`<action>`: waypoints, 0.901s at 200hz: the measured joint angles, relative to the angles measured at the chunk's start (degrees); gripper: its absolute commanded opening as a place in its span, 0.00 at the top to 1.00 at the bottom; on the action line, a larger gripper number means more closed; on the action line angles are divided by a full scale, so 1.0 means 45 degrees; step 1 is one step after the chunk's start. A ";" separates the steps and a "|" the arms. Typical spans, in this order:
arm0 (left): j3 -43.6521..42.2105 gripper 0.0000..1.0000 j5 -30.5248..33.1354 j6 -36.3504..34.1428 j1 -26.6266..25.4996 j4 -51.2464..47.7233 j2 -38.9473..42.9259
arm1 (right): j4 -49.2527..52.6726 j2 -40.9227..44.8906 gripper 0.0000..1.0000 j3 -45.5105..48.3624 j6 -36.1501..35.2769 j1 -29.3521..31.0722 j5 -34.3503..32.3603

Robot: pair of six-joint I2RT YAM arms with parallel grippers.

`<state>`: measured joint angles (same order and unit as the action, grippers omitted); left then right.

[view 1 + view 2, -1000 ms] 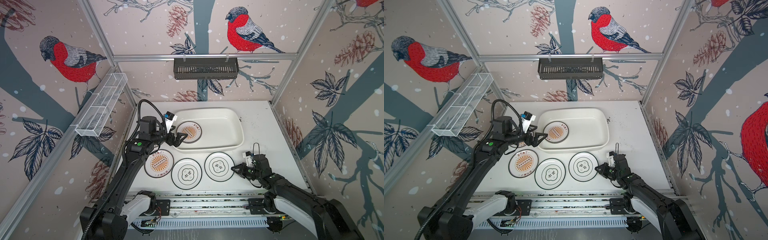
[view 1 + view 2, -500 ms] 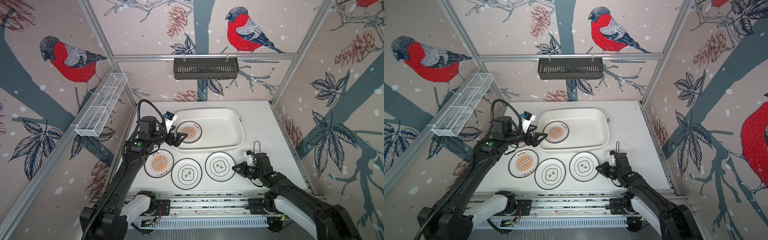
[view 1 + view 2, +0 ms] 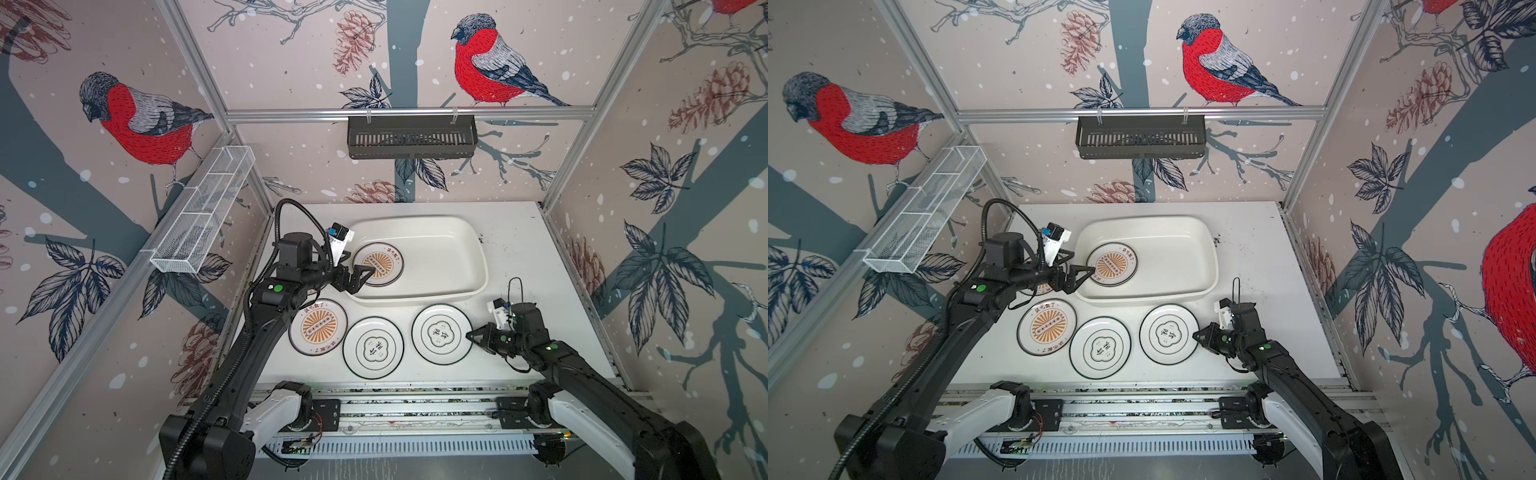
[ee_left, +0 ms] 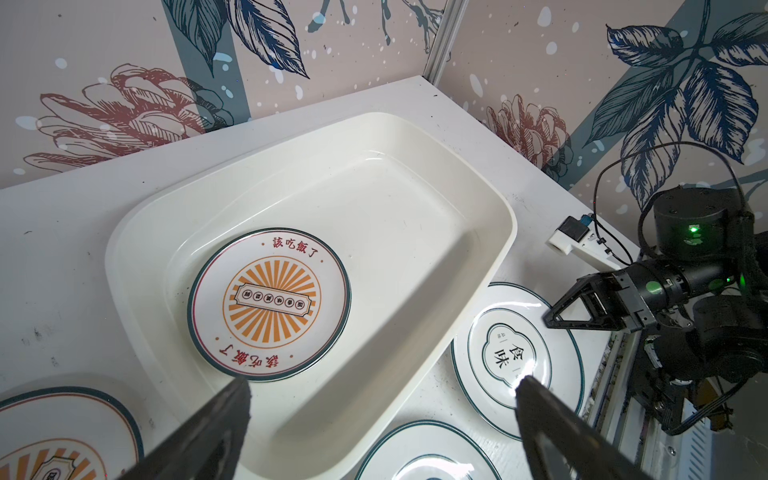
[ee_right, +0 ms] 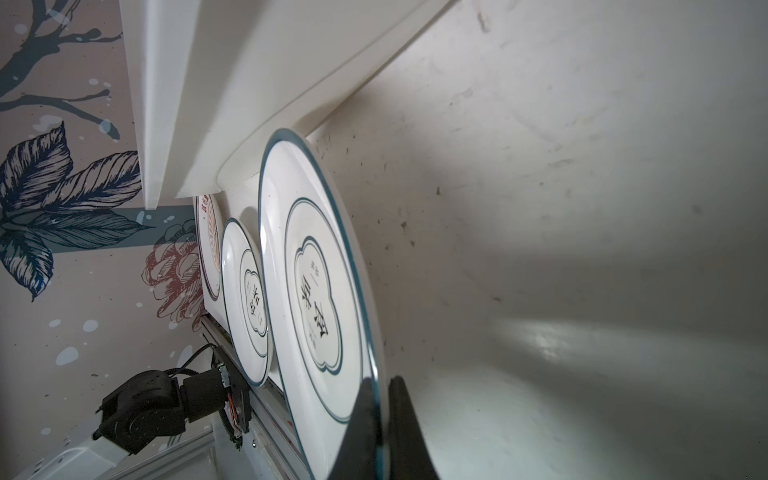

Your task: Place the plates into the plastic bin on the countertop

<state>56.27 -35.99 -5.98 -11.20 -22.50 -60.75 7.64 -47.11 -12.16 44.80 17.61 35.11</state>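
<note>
Jaws of the right gripper (image 5: 380, 388) are pressed close on the right edge of the right quatrefoil plate (image 5: 316, 299). In the right wrist view we see its thin dark rim running between the two black fingertips (image 5: 357, 424). We cannot tell whether that edge is raised off the countertop (image 3: 519, 257) or lying flat on it.

Jaws of the left gripper (image 3: 1084, 261) stand wide apart and hold nothing. We see it hang over the near left corner of the plastic bin (image 3: 440, 224), and in the left wrist view its two fingers frame the bin's near wall. Just beyond them the sunburst plate in the bin (image 4: 270, 299) lies flat on the floor of the left half.

Outward from there, we count three plates in a row on the countertop along the bin's near side. The loose sunburst plate (image 3: 318, 327) is at the left, with the middle quatrefoil plate (image 3: 372, 348) just beside it. The right quatrefoil plate lies near that one and just beside the bin's near wall.

The bin itself sits toward the far middle of the countertop. On the far wall we see a black slotted basket (image 3: 411, 137) hung from a rail, and on the left wall a white wire mesh basket (image 3: 203, 212).
</note>
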 measured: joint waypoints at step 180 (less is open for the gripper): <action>0.0000 0.02 -0.0112 0.0068 0.0185 0.0010 0.0267 | 0.2584 -0.0209 0.98 -0.2968 -0.1025 -0.0510 0.0296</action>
<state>56.27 -36.49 -5.67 -10.37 -22.46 -59.55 19.27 -48.05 -25.52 40.18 15.31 36.45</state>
